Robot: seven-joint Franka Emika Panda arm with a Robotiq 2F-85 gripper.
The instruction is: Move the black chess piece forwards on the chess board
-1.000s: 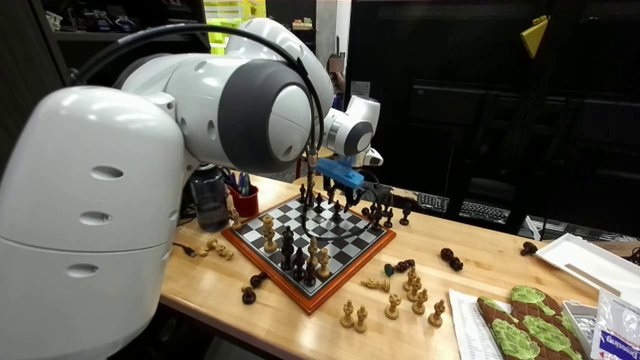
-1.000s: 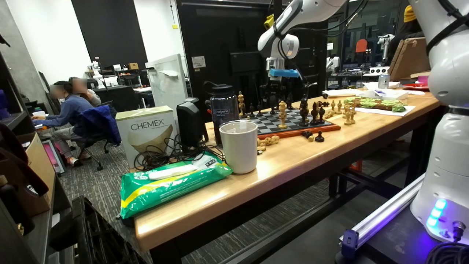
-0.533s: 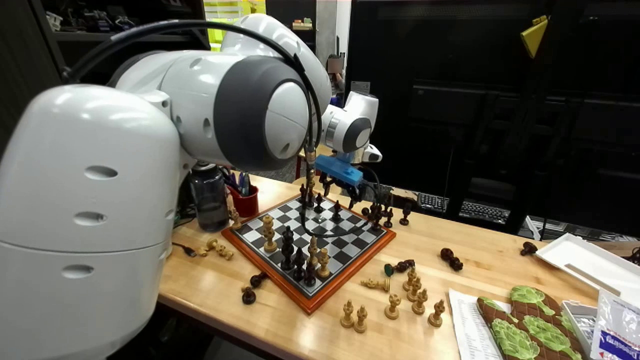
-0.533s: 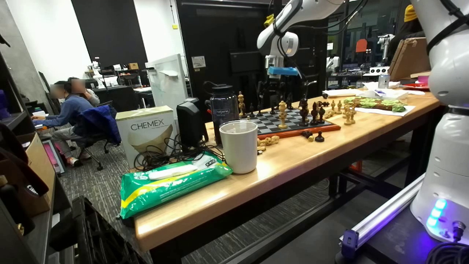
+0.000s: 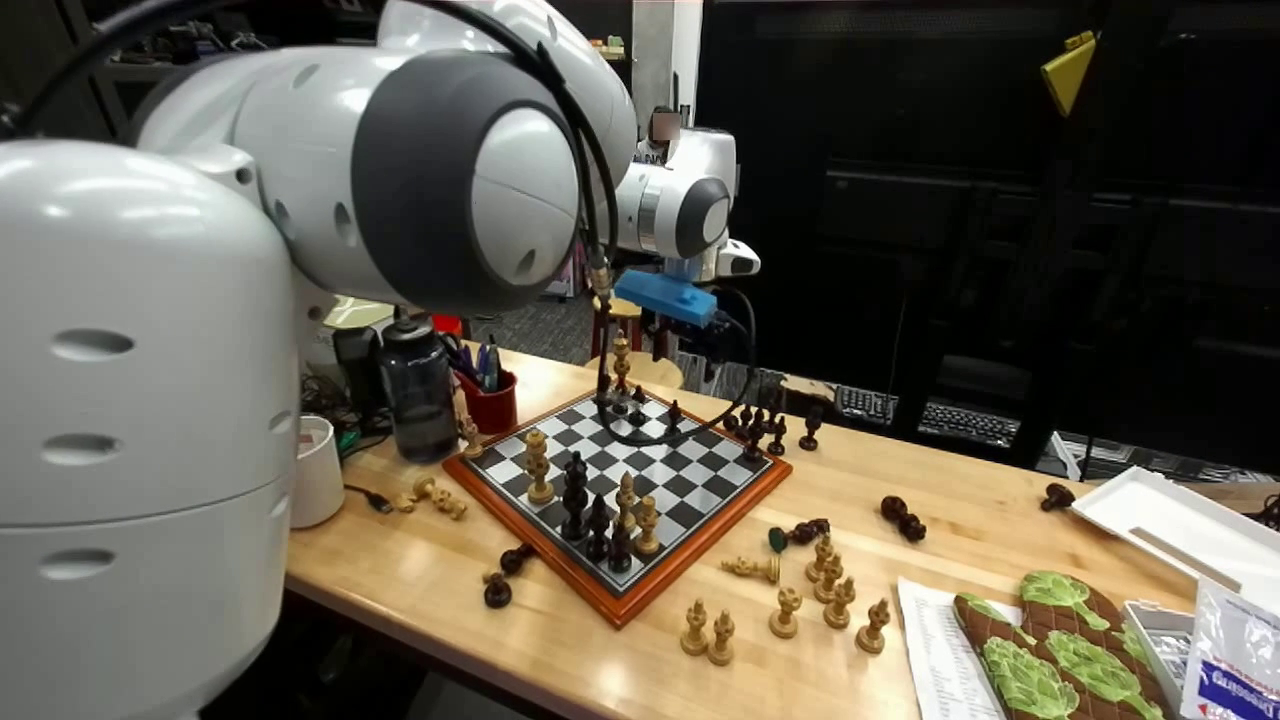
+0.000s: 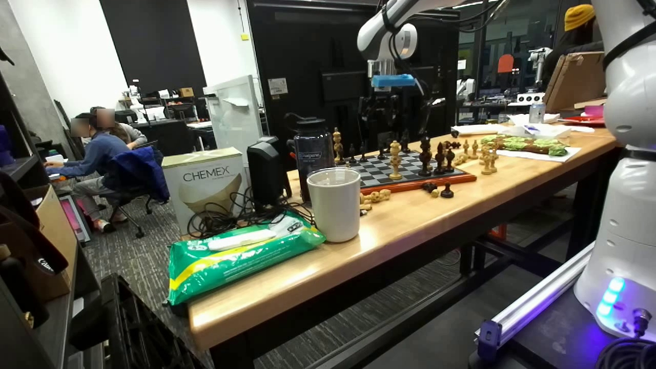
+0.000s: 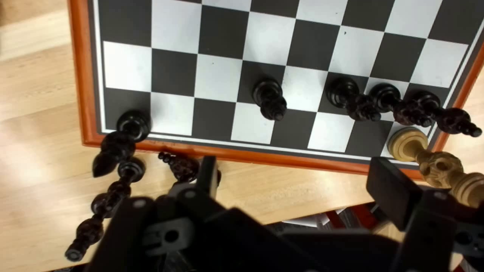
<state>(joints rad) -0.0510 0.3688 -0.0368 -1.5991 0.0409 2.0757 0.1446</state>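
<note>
gripper (image 7: pixel 297 183) has its jaws spread wide apart in the wrist view; in both exterior views it hangs raised near one end of the chess board (image 7: pixel 268 37). board lies flat on the surface (image 5: pixel 990 500), several black pieces on it, can't tell which one the task means. lone black piece (image 7: pixel 270 99) upright on a dark square, second row in from the edge nearest the gripper. same row, three black pieces (image 7: pixel 406 111) side by side on neighbouring squares. light piece (image 7: pixel 440 168) on the white corner square of the edge row, corner black piece (image 7: pixel 119 145) at that row's opposite end. other end of the board, in an exterior view: tall black piece (image 5: pixel 575 495) standing among light and black ones. loose pieces (image 5: pixel 785 612) around the board, some upright, some tipped over. red pen cup (image 5: pixel 492 408) and dark bottle (image 5: pixel 415 400) near the board, oven mitt (image 5: pixel 1080 655) well apart. white cup (image 6: pixel 334 210) just beside green wipes pack (image 6: pixel 241 261).
</note>
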